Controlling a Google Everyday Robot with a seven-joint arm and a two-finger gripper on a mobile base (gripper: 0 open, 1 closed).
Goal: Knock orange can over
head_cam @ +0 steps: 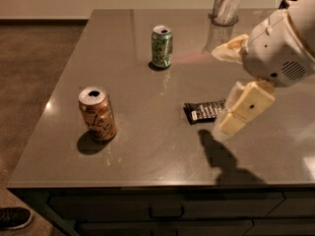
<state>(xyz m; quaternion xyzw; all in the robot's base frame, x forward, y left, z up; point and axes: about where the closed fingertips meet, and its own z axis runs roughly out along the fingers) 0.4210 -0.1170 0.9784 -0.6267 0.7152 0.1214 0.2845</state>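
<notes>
The orange can (97, 113) stands upright near the front left of the grey table (147, 146), with a silver top and dark script on its side. My gripper (227, 125) hangs above the table at the right, just right of a dark snack packet, well apart from the orange can. A green can (161, 46) of the same size stands upright further back, near the middle.
A dark snack packet (205, 111) lies flat between the cans and my gripper. A silvery cup (226, 4) stands at the back edge. Drawers (167, 211) run below the table's front edge. A shoe (15, 217) sits on the floor at the lower left.
</notes>
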